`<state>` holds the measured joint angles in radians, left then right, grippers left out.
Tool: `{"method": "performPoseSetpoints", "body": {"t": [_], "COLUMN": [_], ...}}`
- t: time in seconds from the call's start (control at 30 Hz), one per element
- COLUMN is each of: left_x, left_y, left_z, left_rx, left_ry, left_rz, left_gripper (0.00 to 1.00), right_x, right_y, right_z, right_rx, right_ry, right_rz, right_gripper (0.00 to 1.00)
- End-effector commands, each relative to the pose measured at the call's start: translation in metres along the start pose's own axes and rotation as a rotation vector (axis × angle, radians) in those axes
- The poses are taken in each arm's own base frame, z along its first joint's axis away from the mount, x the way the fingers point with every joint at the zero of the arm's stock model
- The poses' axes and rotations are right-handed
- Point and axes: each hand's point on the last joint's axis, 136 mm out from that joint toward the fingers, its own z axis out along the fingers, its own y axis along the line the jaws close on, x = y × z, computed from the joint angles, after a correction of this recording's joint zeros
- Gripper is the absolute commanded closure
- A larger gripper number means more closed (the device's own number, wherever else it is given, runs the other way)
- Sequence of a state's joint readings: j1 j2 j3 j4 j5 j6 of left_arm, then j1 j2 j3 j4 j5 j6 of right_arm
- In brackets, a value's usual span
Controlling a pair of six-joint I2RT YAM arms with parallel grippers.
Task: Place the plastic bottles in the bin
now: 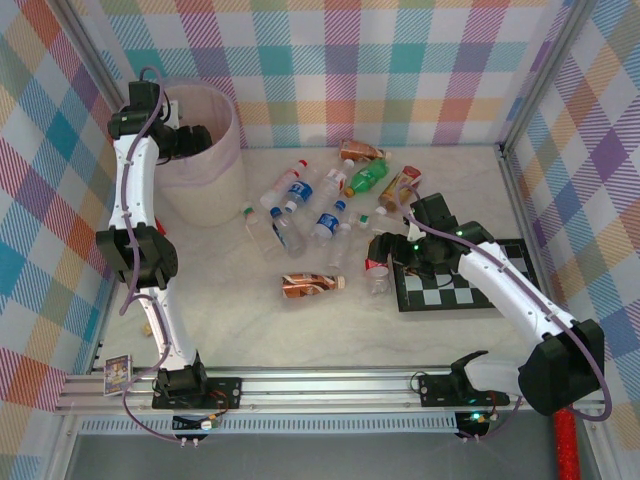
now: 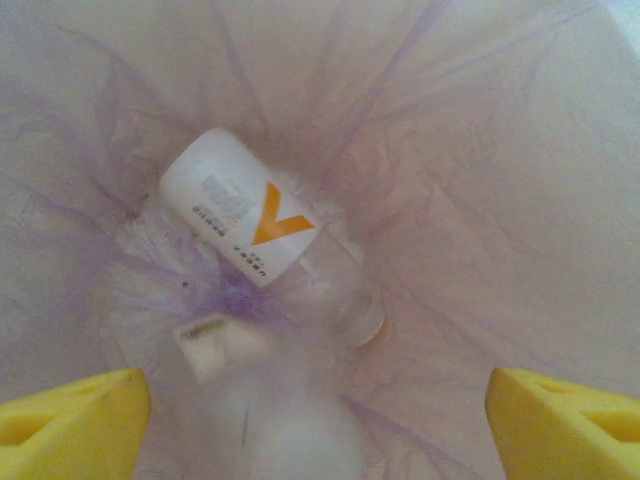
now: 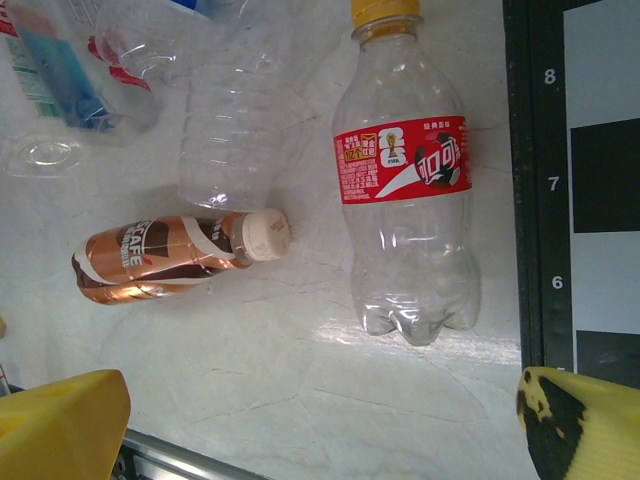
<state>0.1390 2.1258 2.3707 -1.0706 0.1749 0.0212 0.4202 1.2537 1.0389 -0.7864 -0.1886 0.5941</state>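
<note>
My left gripper hangs over the bin, a pale round basket with a pinkish liner. Its yellow fingers stand wide open with nothing between them. In the bin lies a clear bottle with a white, orange-marked label, and a blurred pale bottle is just below the fingers. My right gripper is open low over the table, beside a clear red-labelled bottle and a brown-wrapped bottle. Several more plastic bottles lie scattered mid-table, one of them green.
A black-and-white checkerboard lies right of the red-labelled bottle, under my right arm. Metal frame rails run along the table's near edge and right side. Checked cloth walls close in the back and both sides.
</note>
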Motion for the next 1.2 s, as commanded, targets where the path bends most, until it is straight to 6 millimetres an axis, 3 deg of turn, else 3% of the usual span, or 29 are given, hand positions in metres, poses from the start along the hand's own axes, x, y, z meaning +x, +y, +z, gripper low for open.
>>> {"method": "performPoseSetpoints", "body": {"t": [0.0, 0.27, 0.47, 0.57, 0.67, 0.8, 0.97, 1.17], "left_x": [-0.018, -0.032, -0.041, -0.032, -0.010, 0.041, 0.116, 0.190], "left_y": [-0.010, -0.021, -0.026, -0.037, -0.064, -0.110, -0.158, -0.184], "left_z": [-0.044, -0.102, -0.168, -0.198, -0.217, -0.216, -0.186, -0.123], "left_rx": [0.025, 0.018, -0.025, -0.016, 0.046, 0.175, 0.362, 0.539], "left_ry": [-0.097, -0.212, -0.358, -0.418, -0.448, -0.421, -0.311, -0.103], "left_rz": [0.027, 0.060, 0.066, 0.058, 0.076, 0.113, 0.113, 0.045], "left_gripper": [0.10, 0.01, 0.00, 0.00, 0.00, 0.00, 0.00, 0.00], "right_x": [-0.014, -0.063, -0.115, -0.144, -0.169, -0.202, -0.238, -0.273], "right_y": [0.003, -0.005, -0.029, -0.038, -0.049, -0.059, -0.074, -0.079], "right_z": [-0.004, -0.016, -0.018, -0.010, 0.006, 0.034, 0.065, 0.093], "right_rx": [0.022, 0.169, 0.346, 0.365, 0.366, 0.334, 0.325, 0.280], "right_ry": [-0.039, -0.138, -0.196, -0.203, -0.194, -0.187, -0.192, -0.207], "right_rz": [0.003, 0.137, 0.263, 0.328, 0.400, 0.467, 0.493, 0.453], "right_gripper": [0.01, 0.01, 0.01, 0.01, 0.01, 0.01, 0.01, 0.01]}}
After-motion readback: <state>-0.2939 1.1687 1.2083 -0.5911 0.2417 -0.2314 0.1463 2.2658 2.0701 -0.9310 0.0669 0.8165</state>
